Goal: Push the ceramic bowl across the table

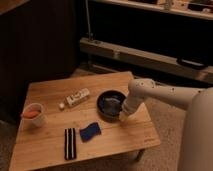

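The ceramic bowl (110, 104) is a wide shallow black glossy bowl on the right half of the light wooden table (50, 135). My white arm comes in from the right and bends down at the bowl's right rim. My gripper (123, 116) is low at the bowl's near-right edge, touching or almost touching it. The arm hides part of the bowl's right side.
A white cup with orange contents (33, 114) stands at the left edge. A small white bottle (76, 97) lies left of the bowl. A blue sponge (90, 132) and a black striped bar (70, 143) lie near the front. Dark shelving and a low ledge stand behind.
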`<state>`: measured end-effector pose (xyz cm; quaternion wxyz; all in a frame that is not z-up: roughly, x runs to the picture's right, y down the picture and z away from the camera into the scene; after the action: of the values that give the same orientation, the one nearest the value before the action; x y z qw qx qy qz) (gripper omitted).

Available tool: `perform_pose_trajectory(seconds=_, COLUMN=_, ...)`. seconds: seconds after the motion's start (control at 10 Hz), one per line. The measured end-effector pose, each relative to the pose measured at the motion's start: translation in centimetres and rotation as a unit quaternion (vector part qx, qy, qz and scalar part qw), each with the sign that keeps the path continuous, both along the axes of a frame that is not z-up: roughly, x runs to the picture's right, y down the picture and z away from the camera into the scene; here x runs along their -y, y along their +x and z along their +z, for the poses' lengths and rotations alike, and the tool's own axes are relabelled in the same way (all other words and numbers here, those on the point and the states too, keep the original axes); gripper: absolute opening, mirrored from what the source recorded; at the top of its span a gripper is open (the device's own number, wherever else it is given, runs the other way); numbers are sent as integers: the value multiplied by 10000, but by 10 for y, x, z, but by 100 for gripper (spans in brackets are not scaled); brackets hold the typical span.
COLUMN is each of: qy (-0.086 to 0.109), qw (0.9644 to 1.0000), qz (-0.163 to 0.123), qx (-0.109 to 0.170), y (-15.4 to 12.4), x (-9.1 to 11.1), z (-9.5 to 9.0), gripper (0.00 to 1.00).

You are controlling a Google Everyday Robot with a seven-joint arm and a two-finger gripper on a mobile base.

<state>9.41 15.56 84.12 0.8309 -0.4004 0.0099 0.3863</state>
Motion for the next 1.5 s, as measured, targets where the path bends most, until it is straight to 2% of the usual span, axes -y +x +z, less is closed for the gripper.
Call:
perform_pose_trajectory(seconds=0.7, qy=88, qw=9995, qz=-151, qx=253, y=-41, x=40, z=23, gripper=0)
perform_pose_trajectory(seconds=1.5, qy=149, qw=9988, qz=-235, qx=411, y=-62, x=63, z=39, gripper=0)
